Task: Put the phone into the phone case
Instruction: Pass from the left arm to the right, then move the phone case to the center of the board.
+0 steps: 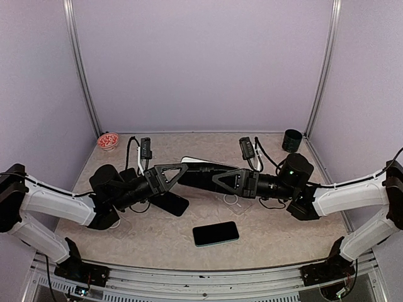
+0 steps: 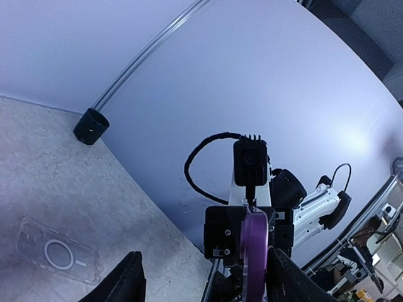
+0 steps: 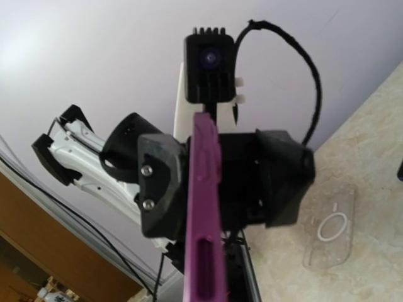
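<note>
A purple phone case [image 3: 204, 214] hangs edge-on in mid-air between the two arms. My right gripper [image 1: 217, 179] is shut on it; its own fingers are hidden behind the case in the right wrist view. My left gripper [image 2: 208, 283] is open around the case's other end. The case [image 2: 256, 251] stands close to the left gripper's right finger [image 2: 289, 280] and far from its left finger [image 2: 129, 280]. The phone [image 1: 215, 233], black with a teal edge, lies flat on the table near the front, apart from both grippers.
A clear case [image 2: 60, 255] with a ring mark lies flat on the table under the arms. A dark flat slab [image 1: 170, 202] rests left of centre. At the back stand a black cup [image 1: 291, 139] on the right and a red-and-white dish [image 1: 108, 141] on the left.
</note>
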Motion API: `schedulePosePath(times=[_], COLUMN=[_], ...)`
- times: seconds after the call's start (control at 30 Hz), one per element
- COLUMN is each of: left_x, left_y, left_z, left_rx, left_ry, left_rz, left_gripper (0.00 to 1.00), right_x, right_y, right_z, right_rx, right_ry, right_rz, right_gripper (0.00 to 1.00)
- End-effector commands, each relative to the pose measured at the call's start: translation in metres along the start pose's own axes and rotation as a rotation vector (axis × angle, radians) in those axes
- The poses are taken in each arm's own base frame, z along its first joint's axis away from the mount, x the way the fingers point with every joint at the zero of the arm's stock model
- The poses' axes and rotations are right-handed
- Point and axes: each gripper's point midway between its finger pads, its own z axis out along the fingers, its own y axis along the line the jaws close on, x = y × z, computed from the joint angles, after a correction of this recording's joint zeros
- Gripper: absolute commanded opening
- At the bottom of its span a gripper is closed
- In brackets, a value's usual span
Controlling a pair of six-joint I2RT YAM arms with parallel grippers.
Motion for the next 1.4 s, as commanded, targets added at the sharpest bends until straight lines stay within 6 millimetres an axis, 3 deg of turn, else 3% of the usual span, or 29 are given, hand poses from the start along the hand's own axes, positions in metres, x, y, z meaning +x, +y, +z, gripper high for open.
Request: schedulePosePath(times=[0.0,0.07,0.13,0.4,0.6,0.97,1.37], left_x=[-0.005,-0.008,-0.009,-0.017,-0.025,-0.006,-0.002], left_y=[0.015,0.018,0.021,0.052,0.088,0.150,0.198], left_z=[-0.012,-0.018,-0.021,-0.038,-0.053,-0.070,-0.072], left_rx=[-0.076,-0.093,-0.108,-0.308,-0.477,-0.661,-0.843], left_ry=[-0.017,-0.029,-0.031,-0.032,0.007,0.087,0.127], left_rz=[0.034,0.042,0.046,0.085,0.095,0.052,0.075], left_gripper=[0.71,0.90,0.99,0.99,0.99,0.99,0.99], right_x=[-0.010,-0.011,-0.011,-0.007,-0.002,-0.001,0.005], right_y=[0.015,0.013,0.012,-0.011,-0.028,-0.043,-0.052], right_z=[-0.007,-0.009,-0.012,-0.014,-0.017,-0.032,-0.038], right_rx=[-0.002,0.022,0.038,0.182,0.262,0.362,0.414], right_ry=[-0.042,-0.048,-0.055,-0.012,-0.005,-0.037,-0.024], right_rz=[-0.062,-0.067,-0.070,-0.035,0.005,0.007,0.031], right_gripper=[0.00,0.00,0.00,0.00,0.00,0.00,0.00])
